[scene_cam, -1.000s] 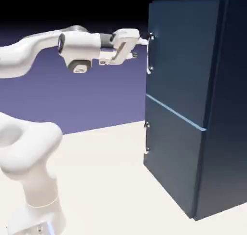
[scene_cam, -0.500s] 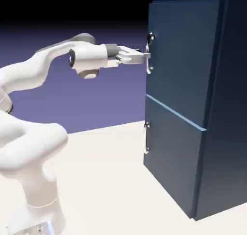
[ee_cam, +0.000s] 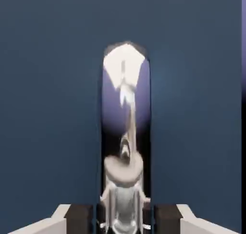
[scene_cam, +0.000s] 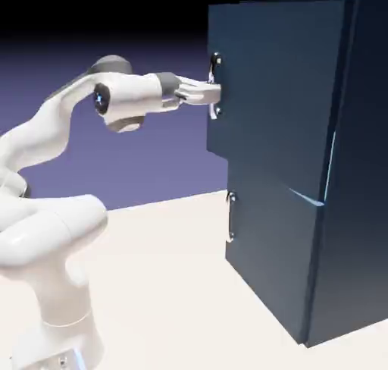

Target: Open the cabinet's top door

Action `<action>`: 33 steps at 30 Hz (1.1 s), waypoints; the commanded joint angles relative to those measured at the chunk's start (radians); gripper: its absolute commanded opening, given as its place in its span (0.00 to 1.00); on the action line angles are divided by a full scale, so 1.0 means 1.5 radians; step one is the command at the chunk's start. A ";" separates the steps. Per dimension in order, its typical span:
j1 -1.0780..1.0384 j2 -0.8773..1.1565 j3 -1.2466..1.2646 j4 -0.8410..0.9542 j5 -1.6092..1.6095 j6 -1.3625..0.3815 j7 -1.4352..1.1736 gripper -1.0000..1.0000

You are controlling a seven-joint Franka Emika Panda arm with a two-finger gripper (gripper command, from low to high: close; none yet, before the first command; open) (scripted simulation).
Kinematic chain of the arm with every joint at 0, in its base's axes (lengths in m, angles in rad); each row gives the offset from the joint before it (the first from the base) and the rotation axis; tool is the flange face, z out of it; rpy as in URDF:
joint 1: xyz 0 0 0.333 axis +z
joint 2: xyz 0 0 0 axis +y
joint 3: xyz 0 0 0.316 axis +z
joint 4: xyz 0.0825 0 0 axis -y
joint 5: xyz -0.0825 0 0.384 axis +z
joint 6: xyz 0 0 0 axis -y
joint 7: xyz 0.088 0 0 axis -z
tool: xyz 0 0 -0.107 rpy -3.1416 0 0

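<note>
At the cabinet's upper front, the white two-finger gripper (scene_cam: 217, 94) was clamped on the shiny silver bar handle (scene_cam: 213, 112), presumably to pull the partly opened, tall dark-blue top door (scene_cam: 276, 80) wider.

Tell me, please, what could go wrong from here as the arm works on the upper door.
The white two-finger hand grips the silver bar handle only by its sides, so it might slip along the smooth metal. The tall dark-blue upper door stands slightly ajar; a straight pull, not an arc, could strain that grip.
</note>
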 commanded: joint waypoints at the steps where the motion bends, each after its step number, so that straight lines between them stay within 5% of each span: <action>1: 0.014 -0.001 -0.023 -0.021 -0.007 -0.027 -0.016 0.00; 17: -0.001 0.054 -0.397 -0.152 -0.232 -0.407 -0.187 0.00; 33: 0.058 0.404 -0.743 -0.017 -0.579 -0.680 -0.412 0.00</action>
